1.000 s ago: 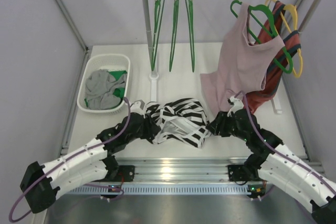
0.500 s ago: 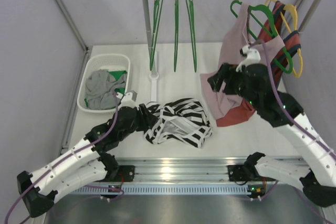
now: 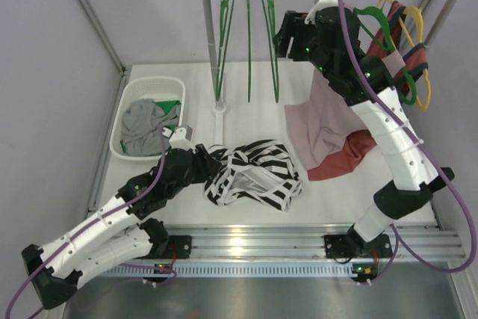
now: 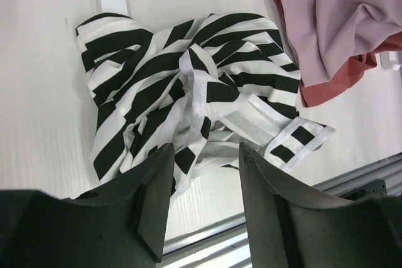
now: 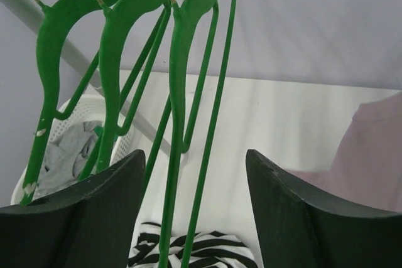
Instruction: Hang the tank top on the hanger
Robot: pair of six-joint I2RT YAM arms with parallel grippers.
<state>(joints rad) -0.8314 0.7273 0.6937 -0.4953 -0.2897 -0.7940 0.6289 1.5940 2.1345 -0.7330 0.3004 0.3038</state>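
Observation:
The black-and-white striped tank top [image 3: 254, 173] lies crumpled on the table in front of the arms; it also shows in the left wrist view [image 4: 188, 86] and low in the right wrist view [image 5: 220, 249]. Three green hangers hang on the rail. The rightmost hanger [image 3: 270, 35] is closest to my right gripper [image 3: 287, 39]. That gripper [image 5: 195, 155] is open, raised near the rail, and the hanger's thin bars [image 5: 179, 123] appear between its fingers, not gripped. My left gripper [image 3: 208, 163] is open and empty over the top's left edge [image 4: 204, 149].
A white basket [image 3: 123, 121] holding a grey garment stands at the left. The rack post [image 3: 209, 42] stands behind the tank top. A dusty-pink top [image 3: 328, 110] and a red garment [image 3: 343, 162] hang at the right, with a yellow hanger [image 3: 418, 35] behind them.
My right arm has lifted from the table beside the tank top up to the green hangers on the rail. My left gripper has drawn back slightly to the left.

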